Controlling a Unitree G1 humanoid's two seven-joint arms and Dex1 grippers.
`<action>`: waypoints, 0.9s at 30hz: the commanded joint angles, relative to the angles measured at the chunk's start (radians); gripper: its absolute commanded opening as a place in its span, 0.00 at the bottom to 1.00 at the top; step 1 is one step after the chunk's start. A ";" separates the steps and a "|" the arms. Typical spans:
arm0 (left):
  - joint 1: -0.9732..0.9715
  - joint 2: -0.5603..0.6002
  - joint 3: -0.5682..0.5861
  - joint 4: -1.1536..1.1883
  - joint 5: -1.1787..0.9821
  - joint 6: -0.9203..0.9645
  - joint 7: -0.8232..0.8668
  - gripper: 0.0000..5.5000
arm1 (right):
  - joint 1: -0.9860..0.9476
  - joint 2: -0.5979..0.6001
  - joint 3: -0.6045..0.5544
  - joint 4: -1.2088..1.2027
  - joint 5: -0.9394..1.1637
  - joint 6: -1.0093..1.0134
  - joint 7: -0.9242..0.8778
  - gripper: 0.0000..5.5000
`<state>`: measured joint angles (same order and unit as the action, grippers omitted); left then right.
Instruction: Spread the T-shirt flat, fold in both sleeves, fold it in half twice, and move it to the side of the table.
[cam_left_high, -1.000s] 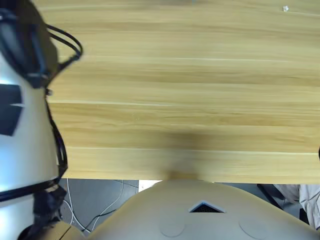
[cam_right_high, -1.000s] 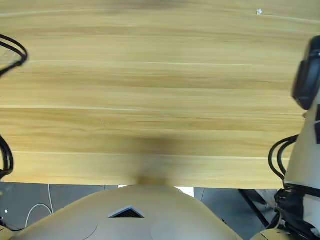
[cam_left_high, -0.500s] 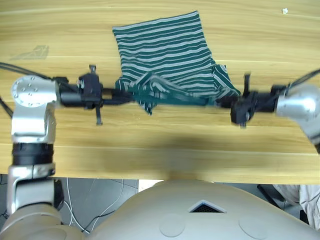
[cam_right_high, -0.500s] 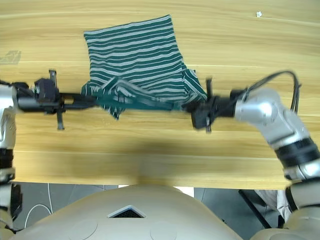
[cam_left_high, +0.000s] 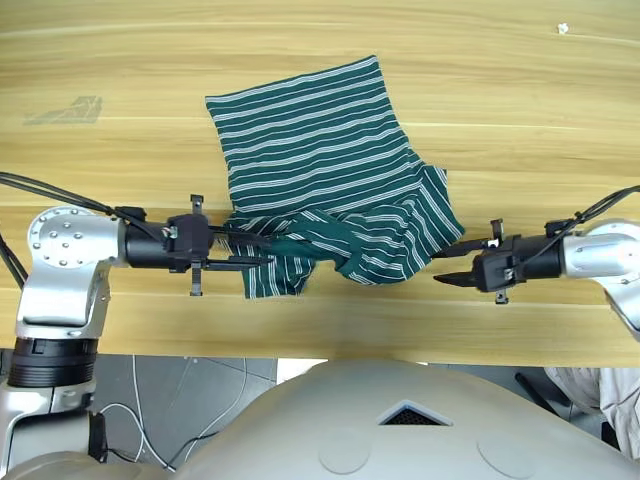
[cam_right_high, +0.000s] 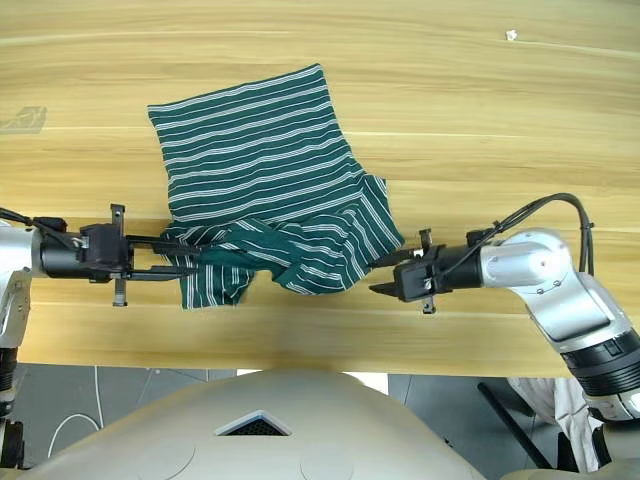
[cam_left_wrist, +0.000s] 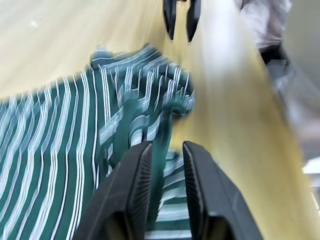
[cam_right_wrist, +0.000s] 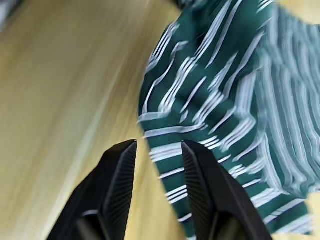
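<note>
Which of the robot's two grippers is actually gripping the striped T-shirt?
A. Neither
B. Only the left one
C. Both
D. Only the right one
A: the left gripper has a bunched fold of the T-shirt lying loose between its fingers, while the right gripper is open at the cloth's edge with nothing clamped.

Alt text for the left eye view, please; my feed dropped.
A green striped T-shirt lies half-spread on a wooden table, its near edge bunched. The left gripper has that bunch loose between its jaws; the right gripper sits beside the shirt, jaws open.
</note>
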<state>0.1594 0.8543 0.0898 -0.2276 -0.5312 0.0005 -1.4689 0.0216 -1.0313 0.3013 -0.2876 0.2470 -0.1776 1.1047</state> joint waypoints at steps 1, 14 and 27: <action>0.037 0.019 0.118 -0.083 -0.175 0.047 -0.043 0.20 | -0.138 0.074 -0.145 0.018 0.179 0.126 -0.037 0.26; -0.458 -0.201 -0.243 0.217 0.312 0.299 0.527 0.03 | -0.185 0.283 0.118 0.097 -0.169 0.165 -0.082 0.00; -0.700 -0.306 -0.583 0.778 0.713 0.138 0.503 0.01 | -0.078 0.104 0.217 0.145 -0.347 0.166 0.118 0.00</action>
<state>-0.5396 0.5666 -0.4572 0.4680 0.1262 0.1392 -0.9675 -0.0582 -0.8593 0.4871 -0.2000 0.0197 0.0005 1.2210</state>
